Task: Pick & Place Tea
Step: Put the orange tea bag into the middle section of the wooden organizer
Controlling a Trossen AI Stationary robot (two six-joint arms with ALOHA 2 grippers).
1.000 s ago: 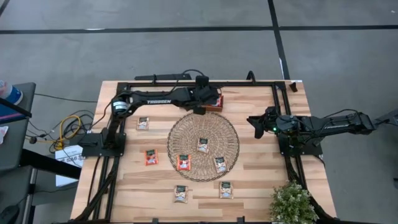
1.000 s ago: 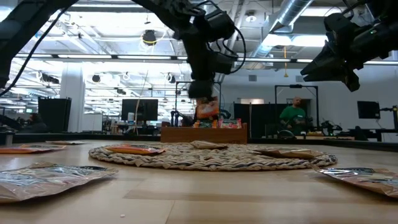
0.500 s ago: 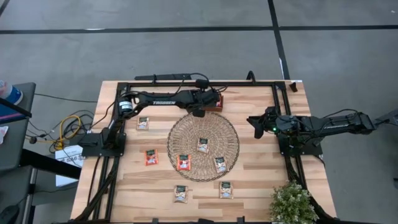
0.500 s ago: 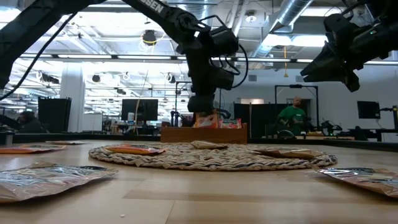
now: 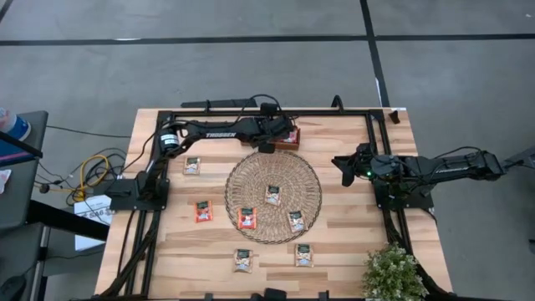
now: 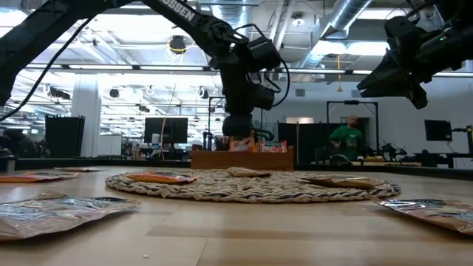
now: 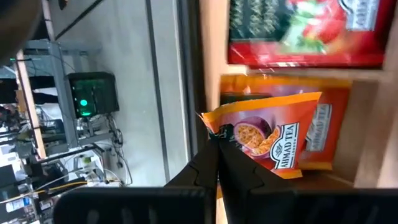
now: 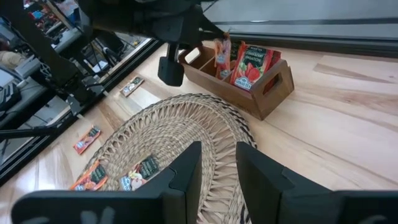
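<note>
My left gripper (image 5: 280, 134) stands over the brown wooden divided tray (image 5: 294, 145) at the table's far edge, shut on an orange tea sachet (image 7: 273, 137). That sachet reaches down into a tray compartment, beside another orange sachet and a red one (image 7: 305, 31). Three sachets lie flat on the round woven mat (image 5: 273, 171), among them a red-orange one (image 5: 247, 218). Several more lie on the bare wood, such as one (image 5: 192, 165) left of the mat. My right gripper (image 5: 344, 165) hangs open above the table, right of the mat. My left gripper pinches the orange sachet between its two fingers at a top corner (image 7: 219, 124). The fingers come from above, pointing down. The sachet hangs upright below them (image 6: 240, 142), its lower part inside the tray compartment; whether it rests on the tray floor cannot be seen.
A small potted plant (image 5: 393, 272) stands at the table's near right corner. Black frame rails run along the left, right and far edges. Bare wood lies between the mat and the right arm's base. A person in green (image 6: 347, 137) shows in the room beyond the table.
My left gripper has come down toward the tray, still shut. The orange sachet, which hung clear above the tray a second ago, now reaches down into a compartment. My right arm has kept still.
</note>
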